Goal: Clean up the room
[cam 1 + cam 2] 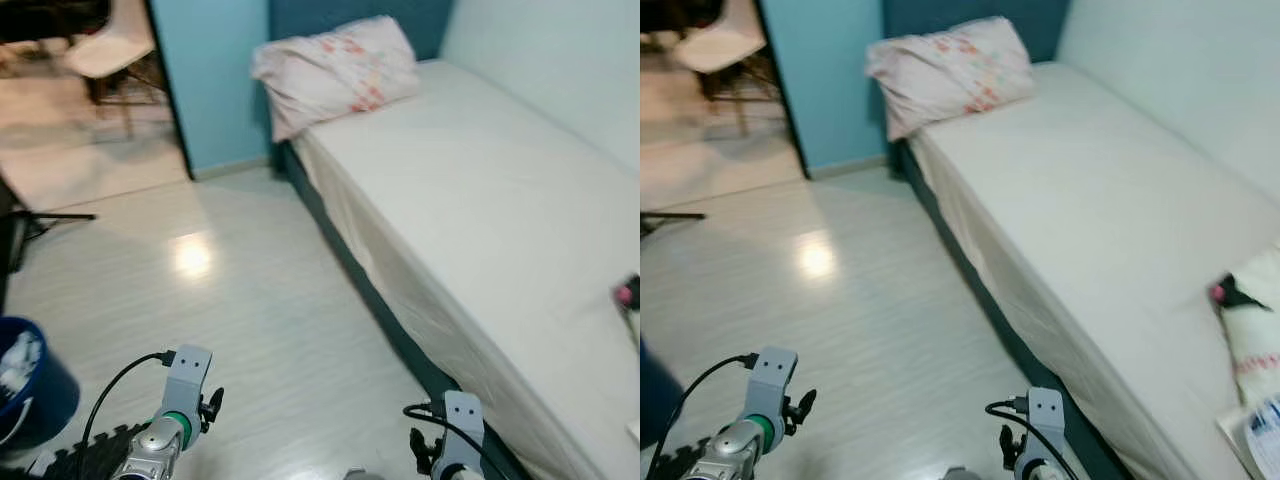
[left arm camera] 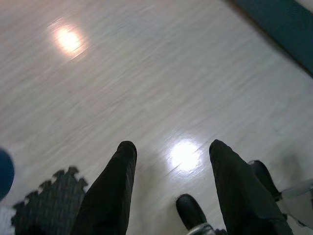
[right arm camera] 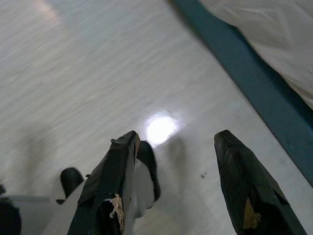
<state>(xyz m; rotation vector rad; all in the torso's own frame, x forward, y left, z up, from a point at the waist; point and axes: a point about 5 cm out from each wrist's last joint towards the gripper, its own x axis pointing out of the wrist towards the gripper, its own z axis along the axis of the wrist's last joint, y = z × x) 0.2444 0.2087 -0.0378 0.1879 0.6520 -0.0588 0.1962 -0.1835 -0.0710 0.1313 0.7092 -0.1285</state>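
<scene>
Two empty grippers, left (image 2: 171,191) and right (image 3: 176,186), jaws apart; one pillow (image 1: 335,65), possibly one bin (image 1: 25,385).

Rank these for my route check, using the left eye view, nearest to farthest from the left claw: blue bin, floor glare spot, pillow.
1. Blue bin, beside the left claw, at the robot's left.
2. Floor glare spot, ahead on open floor.
3. Pillow, far end of the bed.

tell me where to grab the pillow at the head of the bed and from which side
Best bet: the pillow's near corner that hangs over the bed edge toward the floor. Come from the open floor side, the robot's left. It lies flat and soft, so a hand should pinch that overhanging corner rather than the broad top.
</scene>
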